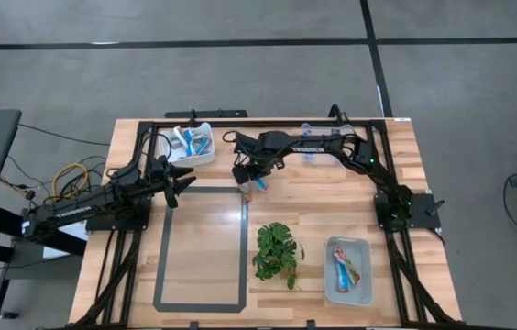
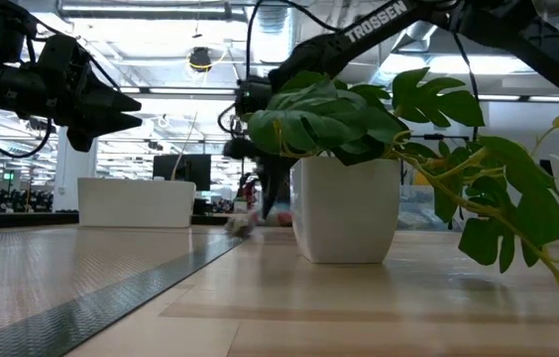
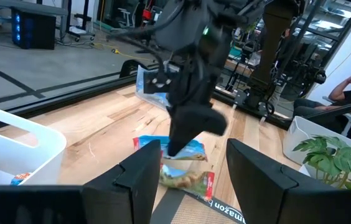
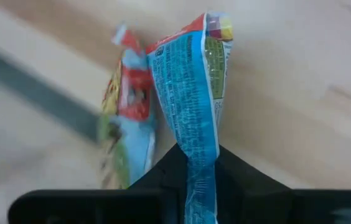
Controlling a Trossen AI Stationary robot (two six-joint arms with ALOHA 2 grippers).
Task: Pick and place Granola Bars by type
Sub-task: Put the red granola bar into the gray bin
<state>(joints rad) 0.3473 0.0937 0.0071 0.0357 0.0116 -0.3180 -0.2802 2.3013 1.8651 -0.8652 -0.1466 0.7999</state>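
Wooden worktop point(image 1: 332, 211), framed by dark rails, with a grey tape rectangle point(image 1: 202, 247) marked on its left half. Right arm point(image 1: 309, 142) reaching across from the right side toward the top corner of that rectangle; left arm point(image 1: 84, 203) lying over the left edge of the worktop. Potted leafy plant point(image 1: 277, 254) near the middle, in a white pot point(image 2: 344, 210) in the low view, just beside the tape rectangle's right side. White bin point(image 1: 194, 144) at the far edge near the left arm, holding several blue-and-white Granola Bars point(image 1: 192, 139). Grey tray point(image 1: 348, 269) on the near right side, holding red-and-blue bars point(image 1: 345, 266). Right claw point(image 1: 249, 181) pointing down at the worktop, fingers together and clamped on a blue-wrapped bar point(image 4: 191, 118) with a red and yellow end, pinched at its lower part in the right wrist view. Second bar point(image 4: 122, 118), red and green on its wrapper, lying just beside the held one on the wood, next to the tape line. Left claw point(image 1: 183, 183) hanging above the worktop near the tape rectangle's top left corner, fingers point(image 3: 143, 168) well apart, nothing between them. A clear plastic bin standing on the wood beyond the right claw in the left wrist view.
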